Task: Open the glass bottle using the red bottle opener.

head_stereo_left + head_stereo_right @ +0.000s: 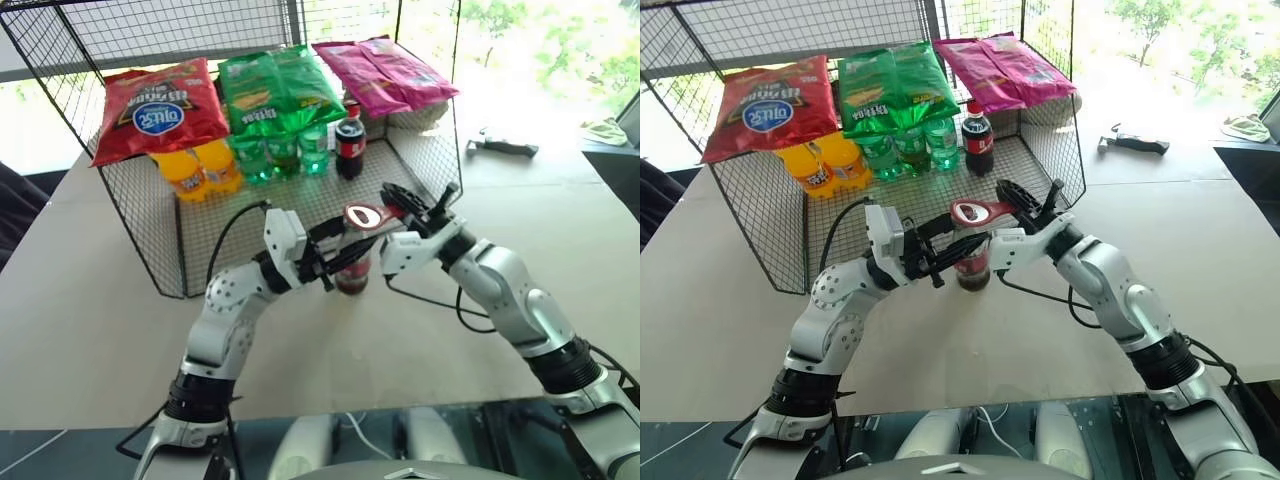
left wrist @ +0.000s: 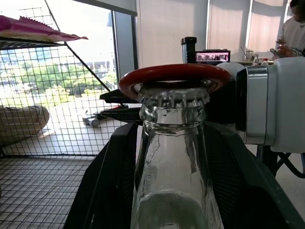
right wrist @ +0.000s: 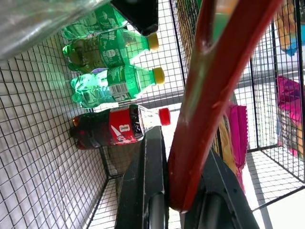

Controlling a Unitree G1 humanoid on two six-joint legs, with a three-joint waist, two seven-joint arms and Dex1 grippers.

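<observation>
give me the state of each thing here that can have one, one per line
glass bottle: upright, crown cap still on, held by the left gripper
red bottle opener: ring set over the cap, handle clamped in the right gripper
dark cola bottle: upright in the wire rack, screw cap on
green bottles: upright, capped
orange bottles: upright in the rack

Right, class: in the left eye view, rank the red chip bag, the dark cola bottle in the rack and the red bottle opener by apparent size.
1. red chip bag
2. dark cola bottle
3. red bottle opener, though nearer the camera, so its true size is less certain.
</observation>
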